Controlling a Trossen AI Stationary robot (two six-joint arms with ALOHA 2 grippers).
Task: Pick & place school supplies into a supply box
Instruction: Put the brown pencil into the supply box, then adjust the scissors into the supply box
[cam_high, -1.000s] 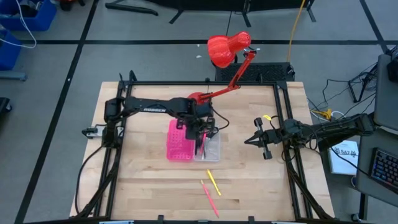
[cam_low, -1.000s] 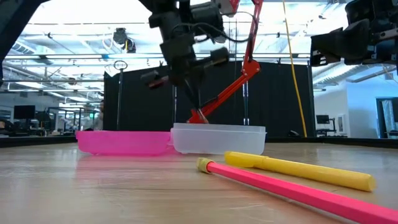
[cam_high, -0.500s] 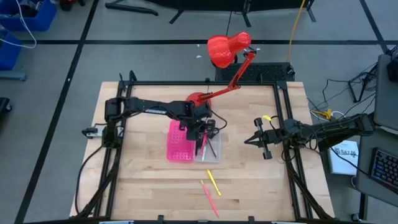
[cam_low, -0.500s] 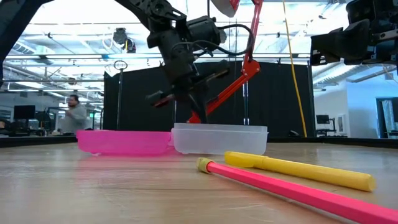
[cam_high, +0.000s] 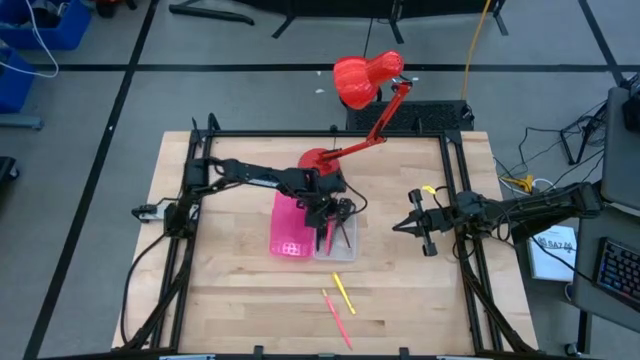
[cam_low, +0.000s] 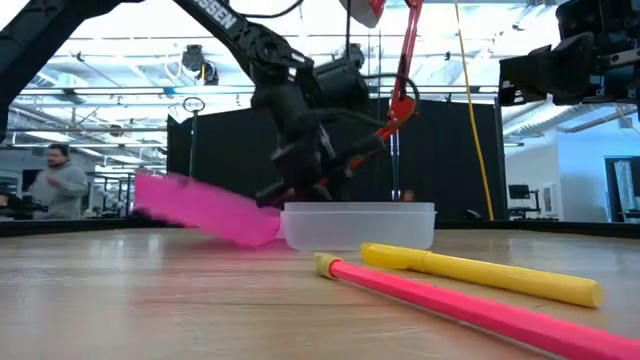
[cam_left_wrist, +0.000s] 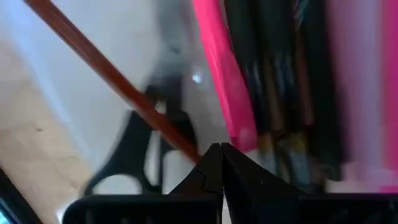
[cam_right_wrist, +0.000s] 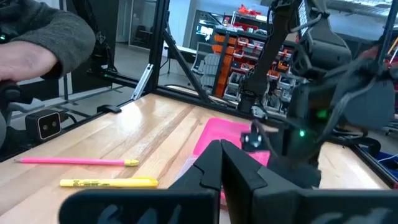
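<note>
The supply box lies mid-table: a clear half (cam_high: 342, 243) and a pink dotted half (cam_high: 286, 228). In the low view the pink half (cam_low: 200, 208) slants up, with its outer edge off the table. My left gripper (cam_left_wrist: 219, 149) is shut and points steeply down into the clear half (cam_low: 360, 225). In that half lie black-handled scissors (cam_left_wrist: 134, 155), a red-brown pencil (cam_left_wrist: 112, 78), a pink pen (cam_left_wrist: 224, 74) and black pens (cam_left_wrist: 280, 74). A yellow pen (cam_high: 343, 292) and a pink pen (cam_high: 337, 320) lie flat near the front edge. My right gripper (cam_high: 398, 227) waits shut at the right. My left gripper has its shut fingertips (cam_left_wrist: 211, 163) right at the near end of the red-brown pencil (cam_left_wrist: 186, 144), coming from above at a slant inside the clear half. I cannot tell whether they pinch the pencil, press on the box, or touch nothing.
A red desk lamp stands with its base (cam_high: 318, 160) at the far edge, just behind the box. Its arm slants up to the head (cam_high: 365, 78) beyond the table. Black frame rails (cam_high: 300, 135) border the table. A person (cam_low: 55, 185) shows in the room behind.
My left gripper has gone down into the clear half and rolled a little, staying shut. The pink half lay flat on the table; its outer left edge has now risen, so that it slants. The clear half has shifted slightly toward the table's right.
</note>
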